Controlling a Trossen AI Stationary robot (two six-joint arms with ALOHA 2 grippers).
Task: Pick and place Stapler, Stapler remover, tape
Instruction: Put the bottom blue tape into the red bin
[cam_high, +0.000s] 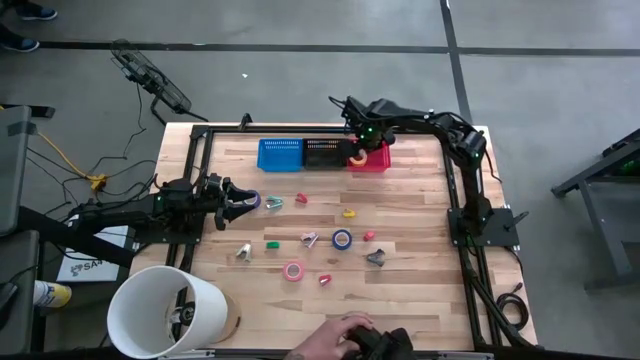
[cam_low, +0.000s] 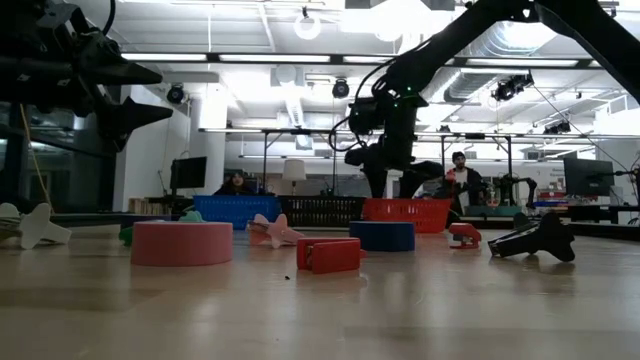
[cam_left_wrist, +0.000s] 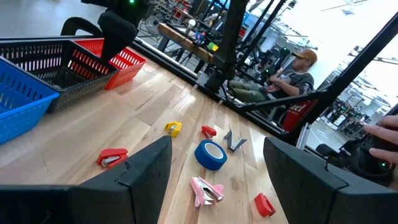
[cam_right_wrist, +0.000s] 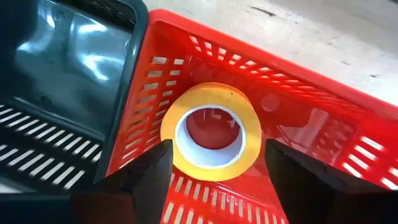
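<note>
overhead first: right gripper poised over the red plastic slatted basket at the table's far edge, yellow ring of tape below it at the basket's near-left corner. beside that basket, a black slatted basket and then a blue slatted basket. left gripper raised at the left side of the pale wooden table, fingers spread and holding nothing, purple tape ring just at its tips. blue tape ring mid-table, pink tape ring nearer the front, small staplers and removers scattered around them (too small to sort reliably). big white cylinder at the front left corner; a person's hand on a dark controller at the front edge.

level across the table: pink tape ring and a small red stapler closest, blue tape ring behind, right gripper hanging above the red basket.

left wrist: own fingers wide apart and empty, blue tape ring between them farther off.

right wrist: yellow tape ring lying in the red basket against the wall beside the black basket, fingers parted on either side, not touching it.
</note>
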